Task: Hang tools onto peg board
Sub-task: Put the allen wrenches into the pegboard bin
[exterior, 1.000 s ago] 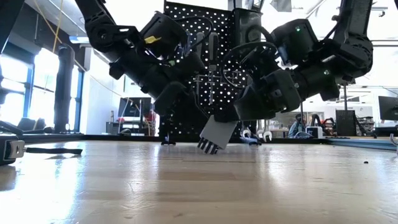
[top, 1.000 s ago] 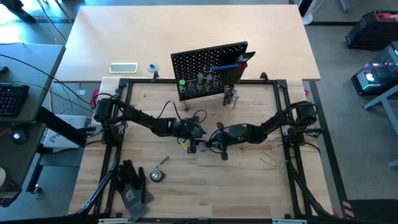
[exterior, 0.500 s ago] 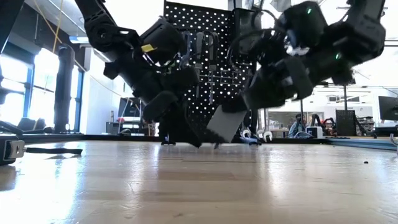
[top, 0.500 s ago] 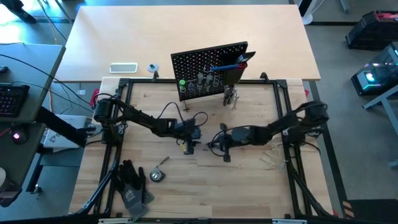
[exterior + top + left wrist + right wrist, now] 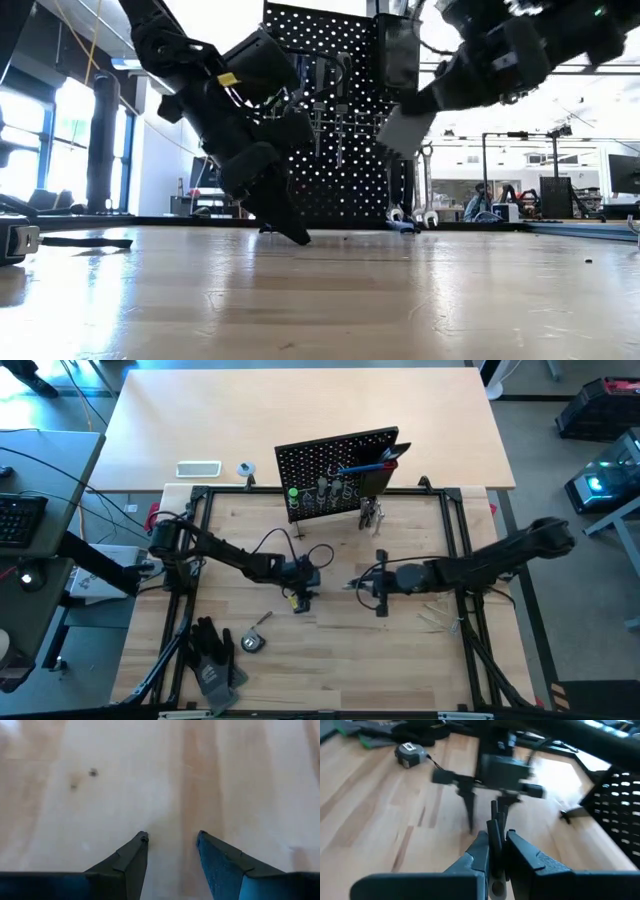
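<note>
The wooden table (image 5: 330, 650) carries the peg board (image 5: 338, 472), black gloves (image 5: 212, 655) and seemingly a tape measure (image 5: 251, 642).

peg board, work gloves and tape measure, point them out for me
peg board (image 5: 330, 460), high view, on its perforated black panel.
work gloves (image 5: 212, 660), high view, on the middle of the black pile.
tape measure (image 5: 251, 642), high view, on its round case.

Two dark jointed arms, looping black cables, yellow label, tapered claw fingers (image 5: 131, 865)
</note>
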`<state>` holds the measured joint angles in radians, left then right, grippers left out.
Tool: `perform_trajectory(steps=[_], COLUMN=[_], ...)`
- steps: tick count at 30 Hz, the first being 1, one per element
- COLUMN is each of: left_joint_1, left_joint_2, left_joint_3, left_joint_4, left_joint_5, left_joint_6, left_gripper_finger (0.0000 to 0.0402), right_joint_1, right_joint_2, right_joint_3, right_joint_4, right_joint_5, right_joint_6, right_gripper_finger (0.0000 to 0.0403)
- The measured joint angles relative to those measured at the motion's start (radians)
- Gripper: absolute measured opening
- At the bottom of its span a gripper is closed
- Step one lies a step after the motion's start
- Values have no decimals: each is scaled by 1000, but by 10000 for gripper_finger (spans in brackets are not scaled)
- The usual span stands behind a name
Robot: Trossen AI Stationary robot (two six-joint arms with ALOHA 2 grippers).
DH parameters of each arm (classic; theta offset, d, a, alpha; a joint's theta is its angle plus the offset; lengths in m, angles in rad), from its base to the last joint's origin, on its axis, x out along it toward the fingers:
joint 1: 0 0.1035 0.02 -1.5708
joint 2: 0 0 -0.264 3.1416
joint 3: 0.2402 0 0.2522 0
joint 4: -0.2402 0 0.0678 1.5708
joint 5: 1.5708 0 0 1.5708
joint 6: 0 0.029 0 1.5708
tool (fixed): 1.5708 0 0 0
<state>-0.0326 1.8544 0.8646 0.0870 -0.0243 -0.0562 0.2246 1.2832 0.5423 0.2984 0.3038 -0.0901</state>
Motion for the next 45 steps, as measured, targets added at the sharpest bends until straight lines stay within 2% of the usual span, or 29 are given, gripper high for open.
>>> perform_trajectory(steps=[9,12,18,28,34,39,45], left_joint_1=[-80,-117,-194,-268,-284,-284,-282], left_joint_2=[-50,-59,-59,-59,-59,-59,-59], left_joint_3=[-4,-4,-4,-4,-4,-4,-3], left_joint_4=[-33,1,98,265,282,285,307], left_joint_5=[26,24,18,-28,-68,-71,-71], left_joint_6=[4,4,4,5,5,5,6], left_gripper_finger=[165,165,165,165,165,165,165], right_joint_1=[67,83,108,114,130,130,115], right_joint_2=[-193,-241,-310,-375,-413,-428,-417], right_joint_3=[0,0,0,0,8,119,343], right_joint_4=[-168,-199,-219,-192,-78,-102,-247], right_joint_5=[156,192,246,251,250,252,267], right_joint_6=[0,-6,-27,-76,-206,-337,-475], right_gripper_finger=[33,15,15,15,15,15,15])
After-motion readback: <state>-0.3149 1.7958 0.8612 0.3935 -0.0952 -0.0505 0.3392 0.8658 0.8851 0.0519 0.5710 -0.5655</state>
